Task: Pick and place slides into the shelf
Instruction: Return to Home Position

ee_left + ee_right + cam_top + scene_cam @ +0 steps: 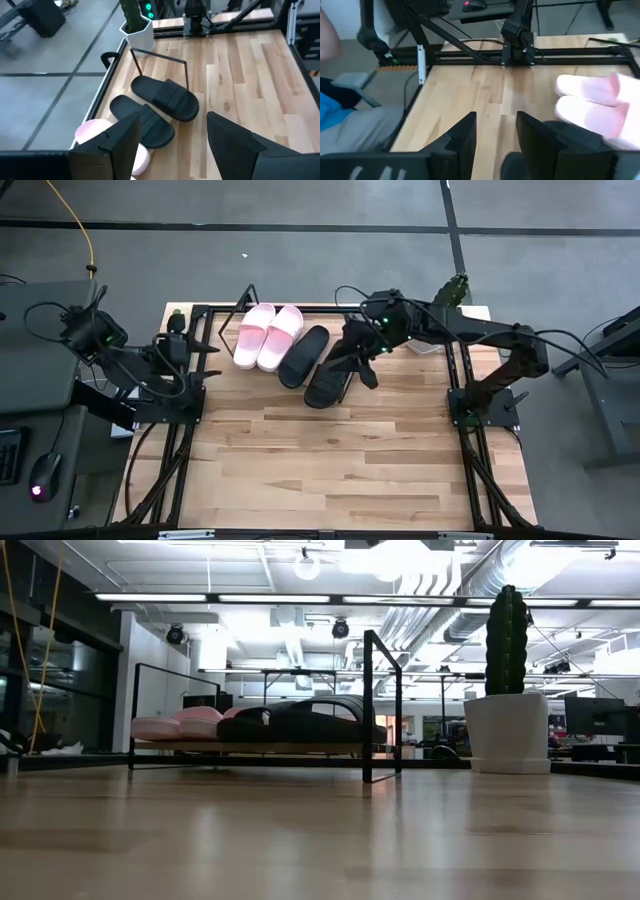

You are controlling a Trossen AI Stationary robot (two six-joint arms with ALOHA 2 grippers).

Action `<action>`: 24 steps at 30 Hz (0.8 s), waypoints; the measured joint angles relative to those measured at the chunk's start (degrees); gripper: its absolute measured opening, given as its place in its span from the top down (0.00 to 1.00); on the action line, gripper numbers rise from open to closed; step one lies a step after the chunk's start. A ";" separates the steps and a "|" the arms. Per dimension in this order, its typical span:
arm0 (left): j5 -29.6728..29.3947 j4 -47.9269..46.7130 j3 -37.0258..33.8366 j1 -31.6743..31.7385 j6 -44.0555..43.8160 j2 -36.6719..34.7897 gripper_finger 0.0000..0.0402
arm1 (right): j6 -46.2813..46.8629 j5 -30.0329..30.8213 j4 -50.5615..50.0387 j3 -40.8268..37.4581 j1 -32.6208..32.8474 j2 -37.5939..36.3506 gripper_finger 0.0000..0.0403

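Four slides lie side by side at the table's far middle. Two pink slides are on the left, then one black slide, and a second black slide lying nearer and askew. In the low view they rest in a row on the shelf, inside its black wire frame. My right gripper is open beside the second black slide's right edge; its wrist view shows the pink slides ahead. My left gripper is open and waits at the table's left edge, facing the black slides.
A white pot with a cactus stands at the table's far right corner. Black arm mounts and rails run along both sides. Bare wooden tabletop stretches across the near half. A person's clothed leg shows beyond the table.
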 joint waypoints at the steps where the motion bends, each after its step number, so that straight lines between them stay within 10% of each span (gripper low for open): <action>1: -0.04 1.39 -1.83 0.00 -0.02 -1.39 0.48 | -0.66 0.77 -0.75 0.00 0.26 -0.45 0.68; 14: -0.02 21.89 -25.07 0.00 8.85 -17.68 0.48 | -6.19 7.91 -2.26 -0.02 3.78 -3.33 0.68; 24: -3.62 38.56 -28.97 0.04 21.90 -22.49 0.48 | -11.56 11.43 -1.93 -0.02 0.05 -4.89 0.68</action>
